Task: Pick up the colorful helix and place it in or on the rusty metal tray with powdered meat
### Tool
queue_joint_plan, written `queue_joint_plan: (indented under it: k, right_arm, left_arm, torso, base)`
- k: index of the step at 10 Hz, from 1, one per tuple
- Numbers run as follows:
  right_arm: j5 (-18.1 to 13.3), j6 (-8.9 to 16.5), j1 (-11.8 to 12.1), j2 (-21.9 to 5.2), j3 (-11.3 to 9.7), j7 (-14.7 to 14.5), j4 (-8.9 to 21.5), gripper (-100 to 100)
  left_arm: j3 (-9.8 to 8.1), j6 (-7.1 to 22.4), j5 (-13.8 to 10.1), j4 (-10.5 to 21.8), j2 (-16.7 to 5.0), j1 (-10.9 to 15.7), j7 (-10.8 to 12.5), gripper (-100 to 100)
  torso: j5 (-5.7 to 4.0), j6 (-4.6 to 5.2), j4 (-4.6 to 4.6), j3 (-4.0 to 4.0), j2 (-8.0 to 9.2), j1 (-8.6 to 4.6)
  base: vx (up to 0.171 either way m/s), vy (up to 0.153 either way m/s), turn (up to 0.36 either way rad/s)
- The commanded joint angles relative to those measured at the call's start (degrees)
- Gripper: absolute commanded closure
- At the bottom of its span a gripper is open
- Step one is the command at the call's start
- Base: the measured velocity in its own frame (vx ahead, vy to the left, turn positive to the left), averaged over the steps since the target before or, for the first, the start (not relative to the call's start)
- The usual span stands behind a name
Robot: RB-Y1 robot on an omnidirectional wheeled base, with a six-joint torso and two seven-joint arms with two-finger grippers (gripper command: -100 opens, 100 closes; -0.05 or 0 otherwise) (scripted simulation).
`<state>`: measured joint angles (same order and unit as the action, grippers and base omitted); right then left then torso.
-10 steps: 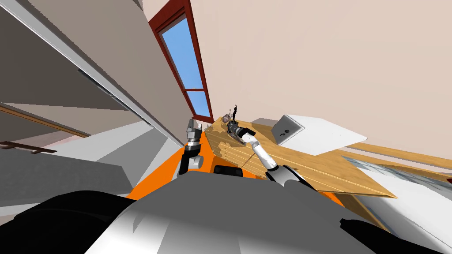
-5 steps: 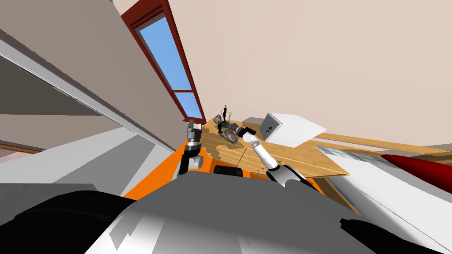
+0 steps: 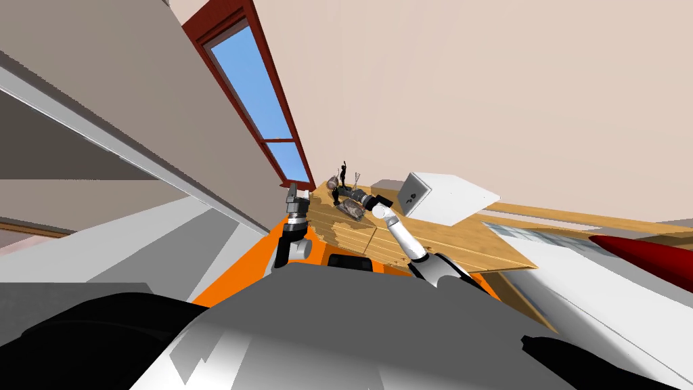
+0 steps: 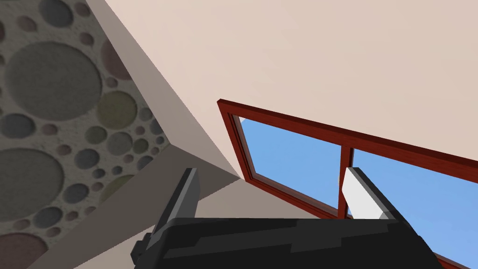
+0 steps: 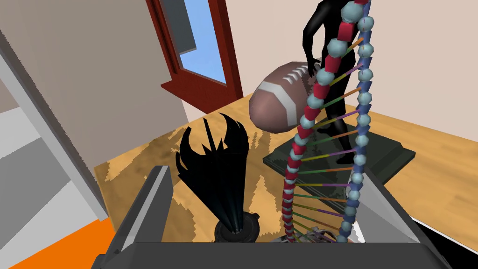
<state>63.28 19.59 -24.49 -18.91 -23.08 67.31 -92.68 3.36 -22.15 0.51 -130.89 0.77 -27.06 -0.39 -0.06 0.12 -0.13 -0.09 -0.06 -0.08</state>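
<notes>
the helix (image 5: pixel 312 109) looks light and fragile: two thin strands of beads, one red and pale blue, the other dark blue and pale blue, twist round each other and are joined only by hair-thin rungs in orange, green and purple. i judge it stiff but easy to snap or topple, tall for its narrow foot, and the round beads would be slippery under flat blades. the safest hold looks to be low down, across both strands near the foot, squeezed gently and kept upright

it stands on the wooden worktop (image 5: pixel 434 187), between the fingers (image 5: pixel 154 205) of the right gripper (image 5: pixel 263 173), much closer to one blade than the other. those fingers are spread wide and press nothing. its foot is hidden behind the gripper body. a black spiky ornament (image 5: pixel 214 163) stands just beside it, and a football (image 5: pixel 280 102) and a black figurine (image 5: pixel 326 46) stand behind

in the head view a mottled grey-brown thing (image 3: pixel 352 208) lies at the right gripper; it may be the tray, but i cannot tell

the left gripper (image 4: pixel 270 170) is raised off the worktop's edge, fingers spread and empty
</notes>
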Motion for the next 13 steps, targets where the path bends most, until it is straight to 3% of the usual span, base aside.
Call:
queue_joint_plan:
  k: [1, 2, 6, 7, 8, 13]
  right_arm:
    - [0.0, 0.0, 0.0, 0.0, 0.0, 0.0, 0.0, 0]
    - [0.9, 1.9, -1.6, -1.9, 0.6, 2.0, -1.4, -100]
    - [2.8, 5.8, -4.9, -5.7, 1.7, 5.9, -4.2, -100]
    - [1.9, 5.1, -4.0, -4.9, 1.7, 5.4, -4.1, -100]
    - [1.9, 5.5, -4.1, -5.0, 1.8, 5.8, -4.2, 0]
    - [1.9, 5.4, -4.1, -5.0, 1.8, 5.7, -4.2, 0]
  left_arm:
    - [0.0, 0.0, 0.0, 0.0, 0.0, 0.0, 0.0, 0]
    - [0.0, 0.0, 0.0, 0.0, 0.0, 0.0, 0.0, 0]
    - [0.01, 0.0, 0.0, 0.0, 0.0, 0.0, 0.0, 0]
    - [0.01, 0.0, 0.0, 0.0, 0.0, 0.0, 0.0, 0]
    - [0.01, 0.0, 0.0, 0.0, 0.0, 0.0, 0.0, 0]
    - [0.0, 0.0, 0.0, 0.0, 0.0, 0.0, 0.0, 0]
  torso:
    - [0.0, 0.0, 0.0, 0.0, 0.0, 0.0]
    - [0.01, 0.0, 0.0, 0.01, 0.01, 0.02]
    - [0.07, 0.0, 0.04, 0.05, 0.07, 0.29]
    - [0.09, -0.01, 0.04, 0.06, 0.08, 0.36]
    - [0.06, -0.04, 0.02, 0.05, 0.07, 0.25]
    - [0.02, -0.03, 0.02, 0.03, 0.04, 0.07]
  base:
    - [0.0, 0.0, 0.0]
    - [0.01, 0.052, -0.141]
    - [-0.004, 0.082, -0.117]
    - [-0.003, 0.046, -0.033]
    - [-0.001, 0.007, 0.004]
    - [0.0, 0.0, 0.0]
